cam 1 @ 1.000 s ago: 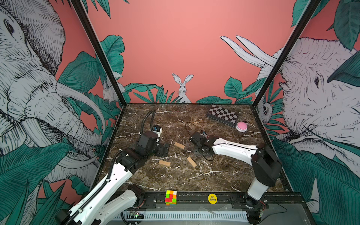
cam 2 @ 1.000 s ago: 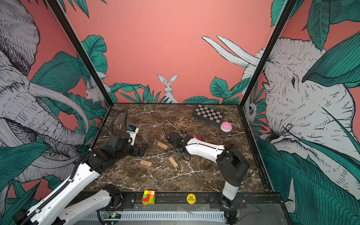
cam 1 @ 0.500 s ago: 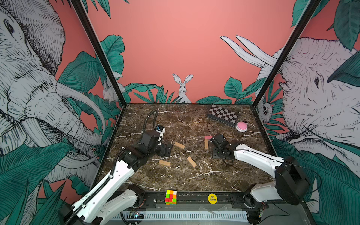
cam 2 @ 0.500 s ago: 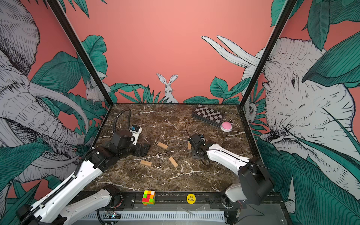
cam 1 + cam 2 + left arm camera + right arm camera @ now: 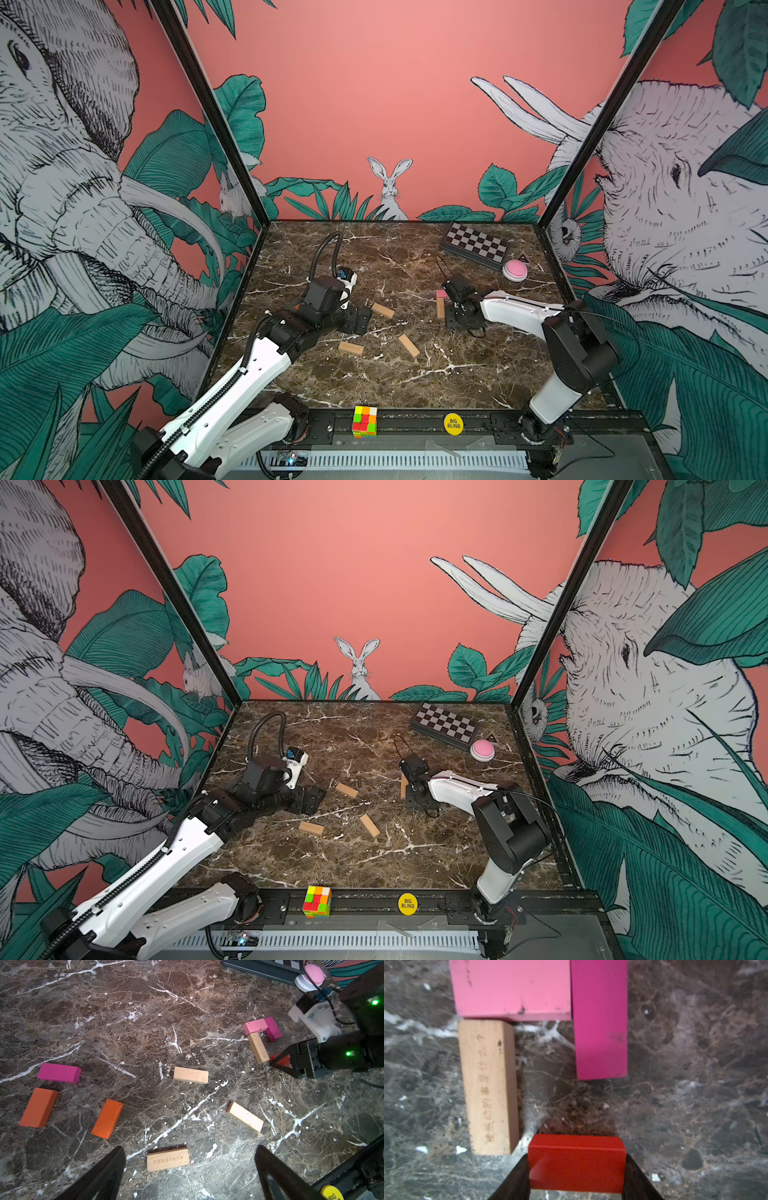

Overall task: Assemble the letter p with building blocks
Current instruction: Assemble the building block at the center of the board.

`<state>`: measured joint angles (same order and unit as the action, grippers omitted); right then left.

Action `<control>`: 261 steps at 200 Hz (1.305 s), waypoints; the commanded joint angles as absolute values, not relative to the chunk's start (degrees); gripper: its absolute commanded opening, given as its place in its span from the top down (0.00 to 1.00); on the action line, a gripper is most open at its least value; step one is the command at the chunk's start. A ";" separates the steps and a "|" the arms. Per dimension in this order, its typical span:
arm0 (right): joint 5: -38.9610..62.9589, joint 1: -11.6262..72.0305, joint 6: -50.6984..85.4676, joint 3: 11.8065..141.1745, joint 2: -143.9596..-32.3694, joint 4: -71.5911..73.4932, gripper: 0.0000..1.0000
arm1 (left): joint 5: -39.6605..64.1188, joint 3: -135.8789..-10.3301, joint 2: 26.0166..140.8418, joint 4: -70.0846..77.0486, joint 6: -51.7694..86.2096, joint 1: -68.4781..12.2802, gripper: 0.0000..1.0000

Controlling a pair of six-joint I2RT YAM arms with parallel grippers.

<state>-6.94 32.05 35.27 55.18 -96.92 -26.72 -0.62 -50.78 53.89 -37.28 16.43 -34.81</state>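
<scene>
The desk is a slab of dark brown marble shot through with white veins. Three salmon-pink walls close it in, printed with grey elephants, a white rabbit and green leaves. Black frame posts run up the corners. In the far right corner lies a black-and-white checkered box, with a pink dome button just beside it. On the black rail along the near edge sit a multicoloured puzzle cube and a yellow disc marked BIG BLIND.

The building blocks are spread flat on the marble. Right of centre, a pink block lies across the end of a tan block, touching it. A magenta block butts against the pink one's other end and runs parallel to the tan one, with bare marble between them.

The right end effector is clenched on a red block. The block sits just beside the tan block's free end and apart from the magenta one. Whether it rests on the desk cannot be told.

Mid-desk, well apart from one another, lie a plain tan block, a slanted tan block and a lettered tan block. Only the left wrist view shows a second magenta block, an orange block and a second orange block, which lie near each other without touching.

The left end effector hangs released, jaws spread wide and holding nothing.
</scene>
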 commanded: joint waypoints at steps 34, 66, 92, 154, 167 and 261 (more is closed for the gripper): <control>-6.59 30.55 33.51 58.64 -100.70 -26.55 0.48 | -0.06 -50.14 53.10 -36.65 15.72 -34.45 0.01; -6.45 30.00 33.22 59.59 -101.76 -26.82 0.48 | -0.20 -50.02 53.16 -36.62 15.73 -34.41 0.01; -6.33 29.86 33.31 59.47 -101.99 -26.65 0.48 | -0.44 -50.01 53.17 -36.56 15.82 -34.45 0.01; -6.20 29.28 33.32 59.47 -102.28 -26.90 0.47 | -0.09 -50.03 53.74 -36.29 16.16 -34.45 0.01; -6.24 29.22 33.31 59.68 -102.39 -27.00 0.47 | -0.09 -49.92 53.79 -36.30 16.26 -34.45 0.01; -6.15 28.87 33.00 60.33 -103.18 -27.08 0.46 | 0.20 -49.84 54.05 -36.12 16.40 -34.45 0.01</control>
<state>-5.43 29.41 33.80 59.99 -101.36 -25.91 -0.25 -50.57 54.13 -36.51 16.45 -34.81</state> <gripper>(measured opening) 0.574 0.989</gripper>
